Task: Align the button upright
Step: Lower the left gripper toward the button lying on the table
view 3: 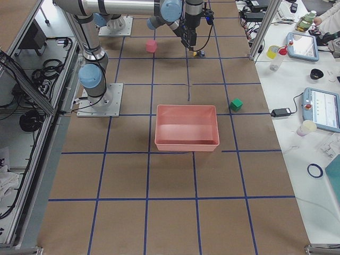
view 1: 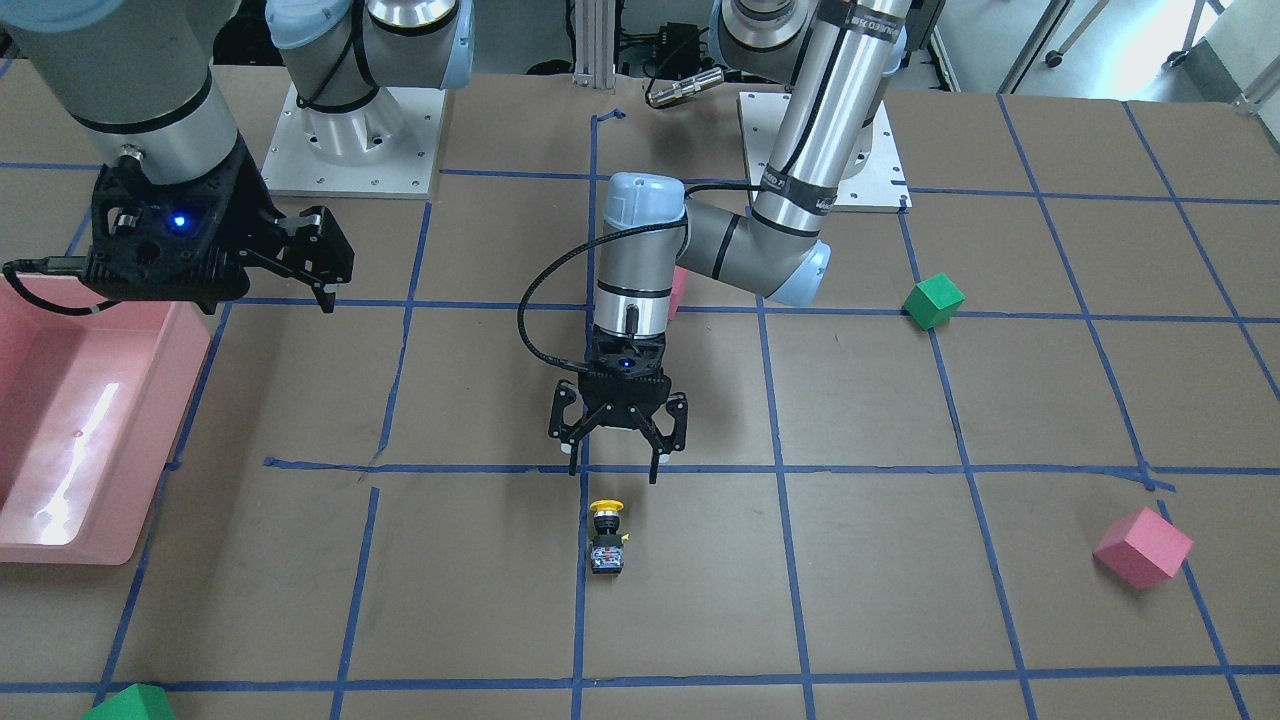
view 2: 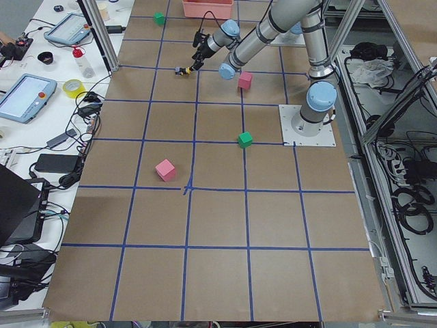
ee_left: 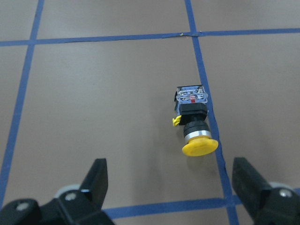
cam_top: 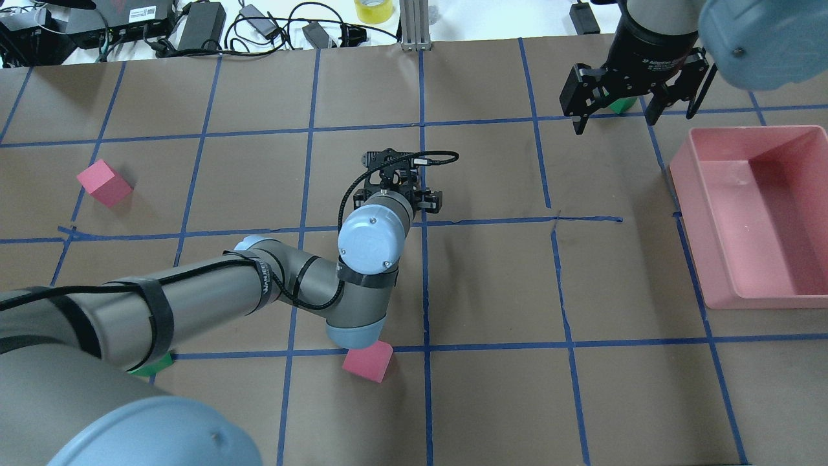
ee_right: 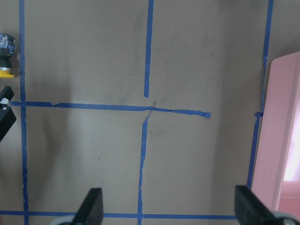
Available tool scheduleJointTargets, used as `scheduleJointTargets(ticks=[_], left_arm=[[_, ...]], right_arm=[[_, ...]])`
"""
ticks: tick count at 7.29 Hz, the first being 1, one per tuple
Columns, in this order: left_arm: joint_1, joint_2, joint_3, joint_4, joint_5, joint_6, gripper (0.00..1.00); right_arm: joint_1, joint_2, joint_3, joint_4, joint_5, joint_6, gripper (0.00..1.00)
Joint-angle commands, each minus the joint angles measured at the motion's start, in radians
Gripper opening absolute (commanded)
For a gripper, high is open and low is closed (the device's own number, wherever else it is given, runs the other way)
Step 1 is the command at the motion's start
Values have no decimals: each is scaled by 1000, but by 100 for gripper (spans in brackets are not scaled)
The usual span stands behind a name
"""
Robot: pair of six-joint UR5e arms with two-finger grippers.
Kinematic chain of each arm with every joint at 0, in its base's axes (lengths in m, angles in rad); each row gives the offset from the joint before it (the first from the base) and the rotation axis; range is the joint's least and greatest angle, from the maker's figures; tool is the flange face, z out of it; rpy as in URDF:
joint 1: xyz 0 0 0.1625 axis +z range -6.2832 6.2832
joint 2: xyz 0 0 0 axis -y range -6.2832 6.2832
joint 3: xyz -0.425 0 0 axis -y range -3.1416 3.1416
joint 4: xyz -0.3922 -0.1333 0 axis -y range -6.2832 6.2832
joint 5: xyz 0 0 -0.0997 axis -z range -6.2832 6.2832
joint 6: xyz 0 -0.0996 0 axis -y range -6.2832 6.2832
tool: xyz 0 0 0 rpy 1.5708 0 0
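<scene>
The button (ee_left: 194, 123) lies toppled (cap nearest) just beyond the wide-spread left gripper (ee_left: 171, 180).

Overall light: bright and even, thrown from overhead; the brown table (view 1: 900, 600) is lit flat in every view.
Glare: a white streak is caught on the floor of the pink bin (view 1: 75, 440) in the front-facing view; the bin's inner wall is washed pale at the right wrist view's edge.
Shadows: soft and short; a faint smudge is cast beside the button (ee_left: 194, 124) in the left wrist view.
Focus: the button is rendered crisp there; the fingers (ee_left: 96, 180) of the left gripper (ee_left: 168, 168) are softened at the bottom edge.
Side views: fine detail is lost; the button is reduced to a speck.
</scene>
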Motion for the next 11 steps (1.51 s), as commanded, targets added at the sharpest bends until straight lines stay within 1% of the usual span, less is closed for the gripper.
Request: scheduleJointTargets(ticks=[1, 2, 3, 5, 6, 7, 10, 11], left_arm=[[-8, -76, 19, 80, 7, -2, 94], [-8, -97, 37, 108, 5, 7, 94], [-8, -122, 57, 110, 5, 8, 94], [-8, -135, 56, 131, 7, 18, 92], [-8, -131, 48, 131, 8, 18, 77], [-8, -133, 41, 146, 7, 18, 69], [-8, -124, 36, 147, 10, 19, 18], [-8, -115, 39, 145, 11, 21, 8]], right_arm=[[-2, -6, 1, 6, -4, -7, 100], [1, -12, 1, 6, -1, -6, 100], [0, -14, 1, 3, -1, -6, 100], [1, -14, 1, -2, -1, -6, 100], [1, -21, 1, 0, 1, -7, 100], [1, -23, 5, 3, 1, -7, 100], [3, -41, 39, -2, -1, -7, 100], [3, -46, 42, -2, -1, -3, 100]])
